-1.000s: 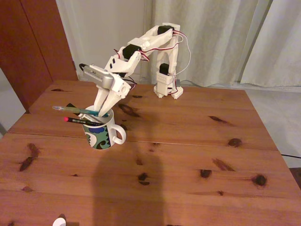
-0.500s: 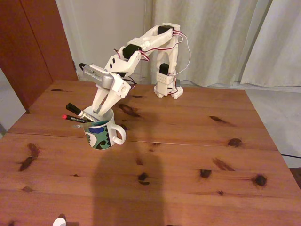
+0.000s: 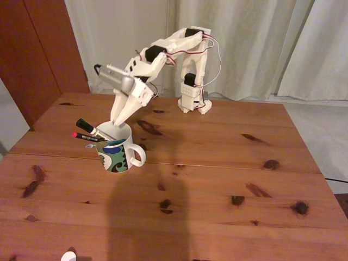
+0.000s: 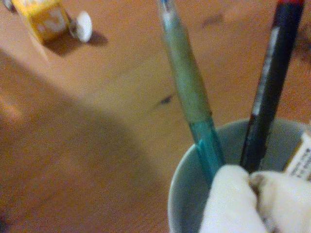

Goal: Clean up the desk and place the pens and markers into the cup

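The white gripper hangs just above the cup, its fingers drawn together and holding nothing. All three sticks, the marker, the black pen and the green pen, lean inside the cup on the desk. The tidying looks finished, so the arm likely only needs to lift clear without knocking them.

Gripper: I see my gripper just above the cup's rim, fingers pointing down, close together, holding nothing.
Cup: the cup stands upright on the desk, handle to the right.
Pens: the white marker and black pen lean left out of it.
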Robot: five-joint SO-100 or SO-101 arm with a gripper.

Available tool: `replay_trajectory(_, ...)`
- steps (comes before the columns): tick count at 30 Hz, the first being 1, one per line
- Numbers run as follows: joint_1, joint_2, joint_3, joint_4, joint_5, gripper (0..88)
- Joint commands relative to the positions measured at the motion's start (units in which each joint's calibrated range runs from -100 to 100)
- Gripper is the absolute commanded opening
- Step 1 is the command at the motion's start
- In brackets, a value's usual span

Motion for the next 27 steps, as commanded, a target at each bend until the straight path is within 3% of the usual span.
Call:
replay_trajectory(1,-1.5,-11.9,4.7,-1.3,0.3,0.9)
replay_trajectory(15,-14.6,-53.8,51.0,-0.4,0.4,0.9)
replay_trajectory(21,-19.1,-63.2,70.0,-0.3,4.9,0.9)
replay_trajectory(27,-22.0,-65.0,70.6,16.7,5.9,0.9)
